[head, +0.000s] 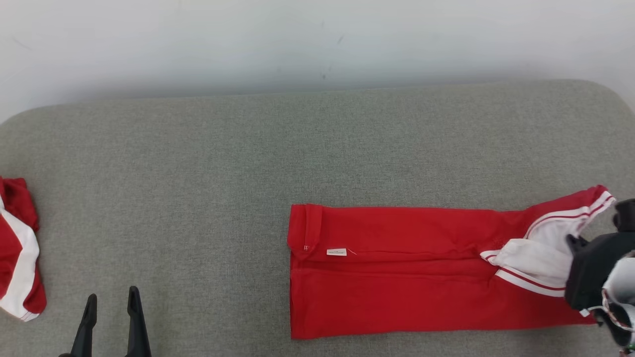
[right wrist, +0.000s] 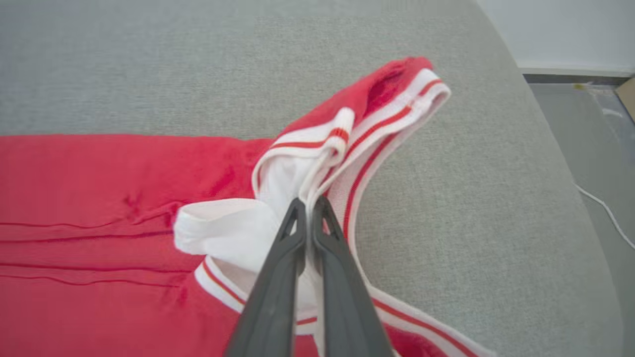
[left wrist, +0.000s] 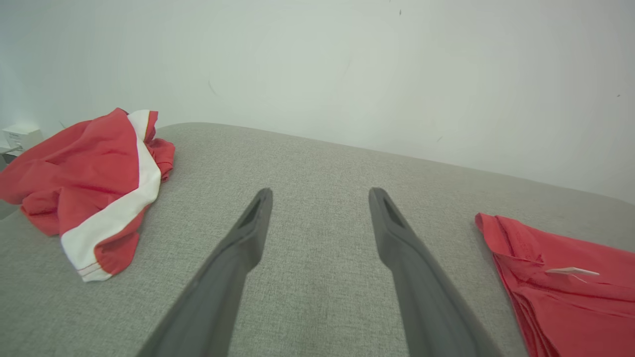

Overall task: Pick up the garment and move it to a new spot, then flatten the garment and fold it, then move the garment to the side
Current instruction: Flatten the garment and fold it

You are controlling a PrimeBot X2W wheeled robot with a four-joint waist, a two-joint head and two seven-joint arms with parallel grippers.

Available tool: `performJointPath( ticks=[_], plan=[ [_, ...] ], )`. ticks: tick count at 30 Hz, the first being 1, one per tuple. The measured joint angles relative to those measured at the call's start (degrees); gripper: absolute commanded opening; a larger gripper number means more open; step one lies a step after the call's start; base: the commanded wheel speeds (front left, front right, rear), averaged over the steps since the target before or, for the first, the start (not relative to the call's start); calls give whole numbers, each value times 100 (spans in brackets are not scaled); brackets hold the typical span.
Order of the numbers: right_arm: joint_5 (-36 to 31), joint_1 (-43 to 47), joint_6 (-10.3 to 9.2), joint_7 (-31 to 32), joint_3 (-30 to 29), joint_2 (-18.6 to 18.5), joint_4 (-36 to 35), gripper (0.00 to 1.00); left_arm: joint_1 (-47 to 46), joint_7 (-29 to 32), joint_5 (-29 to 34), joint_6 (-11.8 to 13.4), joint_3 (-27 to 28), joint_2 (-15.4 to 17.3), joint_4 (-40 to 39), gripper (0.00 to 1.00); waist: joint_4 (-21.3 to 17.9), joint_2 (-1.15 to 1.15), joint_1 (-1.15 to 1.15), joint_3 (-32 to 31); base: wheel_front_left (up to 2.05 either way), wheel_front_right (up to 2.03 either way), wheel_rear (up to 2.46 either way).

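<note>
Garment (head: 397, 272) is lying as a long red band on the right half of the grey worktop (head: 198, 173). Nearest, the left pincer (head: 112, 292) is hanging wide open, holding nothing; further out, the right pincer (right wrist: 308, 206) is clamping shut on the white-trimmed end (right wrist: 278, 178). Lifting it low and carrying it squarely toward the opposite end is looking wisest.

You can't read any words or numbers here. You can see one small white tag (head: 336, 252) on the red garment (head: 397, 292), near the garment's left end, just past its folded hem (head: 308, 225). The tag has tiny grey print, but it is too small to read. A tiny pale mark (head: 306, 247) sits on that hem, just beside the tag. You can't read that one either.
</note>
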Motion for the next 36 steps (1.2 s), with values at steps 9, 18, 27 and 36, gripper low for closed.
performJointPath(
  ticks=[9, 18, 27, 36],
  plan=[
    [366, 92, 0, 566, 1218, 110, -1123, 0, 27, -1, 0, 0, -7, -34, 34, 100, 53, 0, 0, -43, 0, 0, 0],
    [738, -482, 0, 539, 2438, 355, -676, 0, -1, 0, -14, 0, -144, -65, 92, 100, 175, 0, 0, -44, 0, 0, 0],
    [1067, -1142, 0, 155, 3301, 701, 396, 0, -2, -1, -32, -1, -252, -70, 138, 100, 388, 0, 0, -84, 0, 0, 0],
    [1382, -1670, 0, -154, 3831, 1057, 1322, 0, -4, 0, -42, -1, -338, -73, 167, 100, 592, 0, 0, -74, 0, 0, 0]
  ],
)
